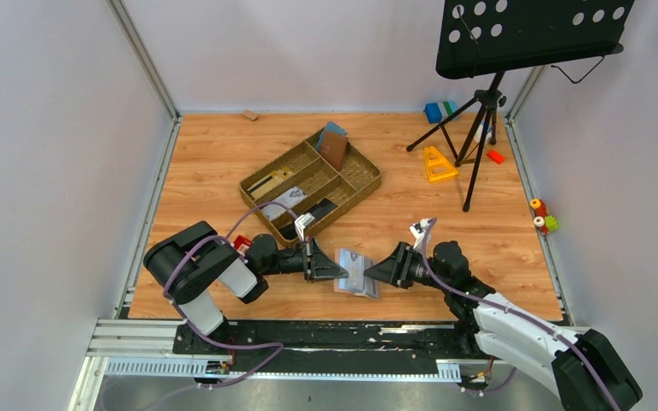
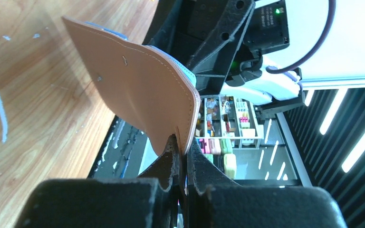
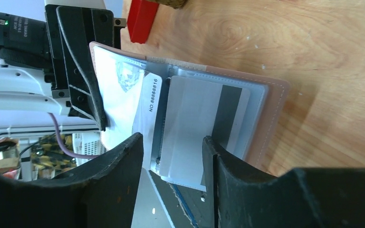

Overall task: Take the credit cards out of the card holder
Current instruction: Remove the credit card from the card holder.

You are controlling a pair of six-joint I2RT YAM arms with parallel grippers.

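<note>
- here the card holder (image 1: 355, 274) sits opened at the near middle of the table (image 1: 497, 248), between the two arms, its pockets turned rightward
- a white striped card (image 3: 195, 123) pokes out of a pocket, seemingly ready to be drawn
- the left gripper (image 2: 186, 159) is clamped on the holder's left edge, likely bracing it against a pull
- the right gripper (image 3: 171, 142) has its jaws apart, lined up with that card, not gripping it

A white card (image 3: 148, 124) in the card holder (image 3: 274, 118) reads "NO 88888816".
</note>
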